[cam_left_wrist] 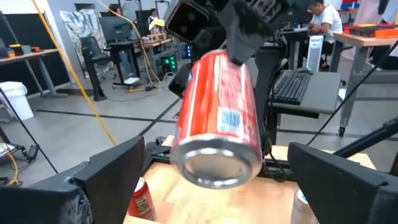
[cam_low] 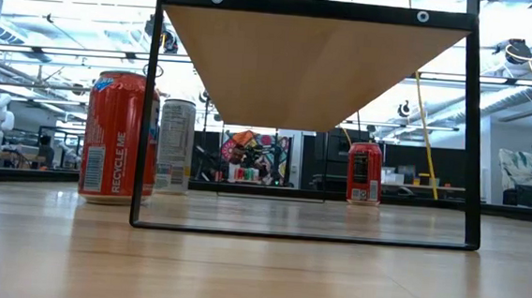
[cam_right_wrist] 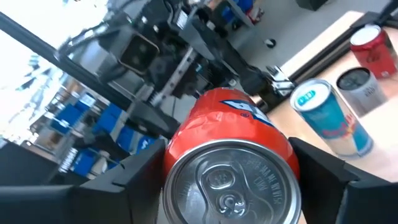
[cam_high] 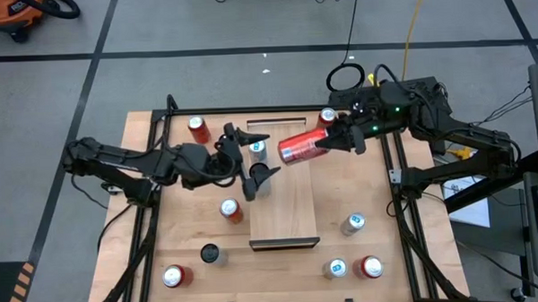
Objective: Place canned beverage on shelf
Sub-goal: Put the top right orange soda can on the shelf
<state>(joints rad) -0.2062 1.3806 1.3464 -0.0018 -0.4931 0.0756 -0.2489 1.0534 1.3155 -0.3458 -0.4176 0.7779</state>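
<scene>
The red can (cam_high: pixel 302 147) lies nearly level in my right gripper (cam_high: pixel 330 140), above the far end of the pale-wood shelf (cam_high: pixel 284 204), whose dark strip (cam_high: pixel 284 244) is at its near end. The can's base (cam_left_wrist: pixel 217 165) points at my left gripper (cam_high: pixel 254 157). That gripper is open just left of the can, with one finger (cam_left_wrist: pixel 112 180) on each side of the base, touching nothing. The low view shows the shelf's underside (cam_low: pixel 314 68) and no gripper. My right gripper pinches the red can's side wall near its top end (cam_right_wrist: pixel 186 134) between its two fingers (cam_right_wrist: pixel 134 171), which come level from the table's right side and lie along the can. The can is lifted clear of the shelf, its base end tipped slightly down.
Several cans stand on the tabletop around the shelf: a red one at the far left, an orange one (cam_high: pixel 230 209) left of the shelf, and others near the front edge (cam_high: pixel 372 267). The shelf's black frame (cam_low: pixel 478 136) stands on the table.
</scene>
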